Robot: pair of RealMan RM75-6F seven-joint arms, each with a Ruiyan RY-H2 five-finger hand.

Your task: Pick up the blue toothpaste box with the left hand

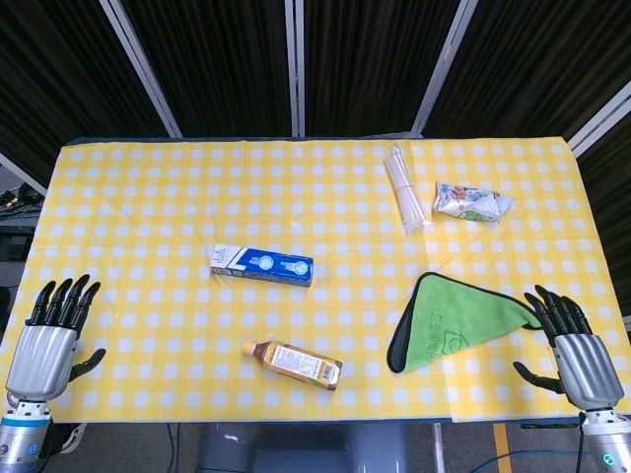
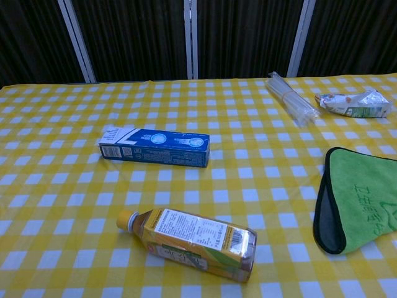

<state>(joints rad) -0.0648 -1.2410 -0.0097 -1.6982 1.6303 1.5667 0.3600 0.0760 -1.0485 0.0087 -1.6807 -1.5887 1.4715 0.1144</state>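
Blue toothpaste box [image 1: 261,264] flat, long axis left-right.

A staged test room or lab, by the look of it: a table under a yellow checked cloth [image 1: 148,187], with black curtains [image 1: 217,59] on metal poles [image 1: 293,64] behind.

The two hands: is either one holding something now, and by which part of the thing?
Nothing is held. The left hand and the right hand are both empty with fingers apart at the table's near edge; the blue toothpaste box lies untouched on the cloth.
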